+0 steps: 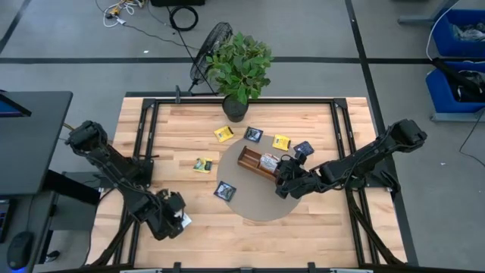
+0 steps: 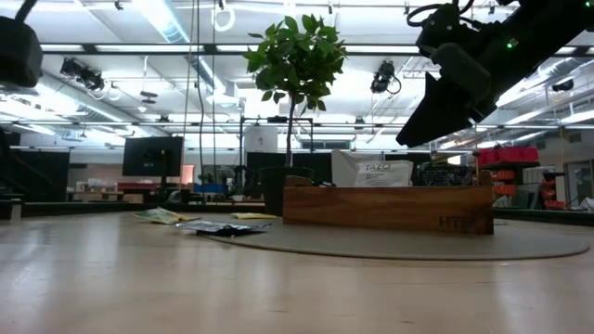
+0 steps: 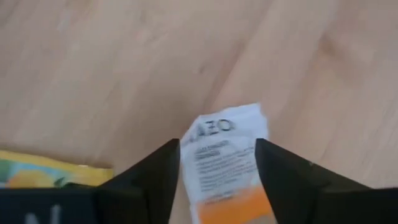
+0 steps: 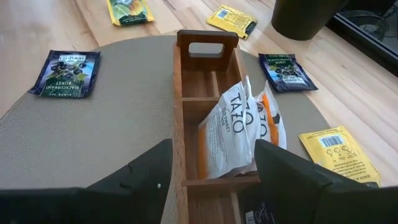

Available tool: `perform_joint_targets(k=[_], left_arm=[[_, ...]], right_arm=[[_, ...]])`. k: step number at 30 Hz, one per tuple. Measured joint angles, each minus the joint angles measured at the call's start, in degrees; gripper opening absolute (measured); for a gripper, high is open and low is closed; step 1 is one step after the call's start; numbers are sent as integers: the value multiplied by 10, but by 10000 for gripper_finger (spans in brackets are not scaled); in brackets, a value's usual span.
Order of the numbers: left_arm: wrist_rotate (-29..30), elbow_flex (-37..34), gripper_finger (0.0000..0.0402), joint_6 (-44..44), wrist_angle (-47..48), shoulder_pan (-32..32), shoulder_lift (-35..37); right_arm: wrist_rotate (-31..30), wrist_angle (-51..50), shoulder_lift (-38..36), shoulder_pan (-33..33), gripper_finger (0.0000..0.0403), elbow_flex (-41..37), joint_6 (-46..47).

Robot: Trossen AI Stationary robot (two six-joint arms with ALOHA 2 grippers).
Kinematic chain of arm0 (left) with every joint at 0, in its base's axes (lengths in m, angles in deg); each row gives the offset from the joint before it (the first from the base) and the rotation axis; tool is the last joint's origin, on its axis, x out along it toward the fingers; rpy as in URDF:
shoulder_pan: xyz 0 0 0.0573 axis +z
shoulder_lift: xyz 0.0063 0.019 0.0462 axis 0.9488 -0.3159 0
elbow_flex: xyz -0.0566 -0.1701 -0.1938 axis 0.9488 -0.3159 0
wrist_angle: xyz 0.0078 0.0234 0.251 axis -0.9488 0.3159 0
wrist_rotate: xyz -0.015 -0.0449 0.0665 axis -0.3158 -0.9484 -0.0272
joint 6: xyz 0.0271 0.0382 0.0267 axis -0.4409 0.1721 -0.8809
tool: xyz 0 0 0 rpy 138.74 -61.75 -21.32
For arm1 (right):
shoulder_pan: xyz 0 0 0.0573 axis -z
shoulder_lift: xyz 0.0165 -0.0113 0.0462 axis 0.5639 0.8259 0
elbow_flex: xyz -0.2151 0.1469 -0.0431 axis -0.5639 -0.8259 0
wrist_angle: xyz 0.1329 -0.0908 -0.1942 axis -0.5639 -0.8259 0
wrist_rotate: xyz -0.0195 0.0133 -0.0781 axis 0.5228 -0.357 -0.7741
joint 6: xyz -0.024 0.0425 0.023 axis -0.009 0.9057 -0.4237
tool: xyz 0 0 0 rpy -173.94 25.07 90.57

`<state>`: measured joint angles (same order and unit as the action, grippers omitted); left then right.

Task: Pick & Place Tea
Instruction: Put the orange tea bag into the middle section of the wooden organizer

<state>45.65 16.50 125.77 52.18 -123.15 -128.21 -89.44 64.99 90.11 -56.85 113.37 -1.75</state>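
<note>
My left gripper (image 1: 176, 218) is open near the table's near left corner. Its fingers stand on either side of a white-with-orange tea packet (image 3: 227, 162) that lies on the wood, with a yellow packet (image 3: 37, 175) beside it. My right gripper (image 4: 213, 180) is open and empty, just above the near end of the brown wooden box (image 4: 205, 93) on the round mat (image 1: 258, 203). White-and-orange packets (image 4: 233, 134) stand upright in one compartment of the box. Dark blue packets (image 4: 65, 73) (image 4: 286, 71) lie flat on the mat. My left gripper's fingers (image 3: 155, 180) stand at the two side edges of the white-with-orange packet (image 3: 193, 155), which lies flat on the table. I cannot tell whether they touch it.
Loose packets lie around the box: yellow (image 1: 223, 134) (image 1: 281, 141), dark blue (image 1: 253, 134) (image 1: 303, 148) (image 1: 225, 190) and green (image 1: 202, 164). A potted plant (image 1: 241, 68) stands at the table's far edge. Black frame rails (image 1: 144, 136) run along the table's sides.
</note>
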Motion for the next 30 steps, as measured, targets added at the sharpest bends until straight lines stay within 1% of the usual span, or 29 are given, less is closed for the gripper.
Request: perform_joint_targets(k=[3,6,10,14,21,30], left_arm=[[5,0,237,5,3,-10,-7],[8,0,239,15,12,-11,-20],[7,0,234,13,-2,-3,-48],[-2,3,220,9,0,0,-70],[4,0,164,-19,2,0,-65],[12,0,63,-50,-8,0,-60]], right_arm=[[2,0,0,0,235,0,0],[4,0,0,0,235,0,0],[5,0,0,-1,235,0,0],[5,0,0,-1,235,0,0],[5,0,0,-1,235,0,0],[4,0,0,-1,235,0,0]])
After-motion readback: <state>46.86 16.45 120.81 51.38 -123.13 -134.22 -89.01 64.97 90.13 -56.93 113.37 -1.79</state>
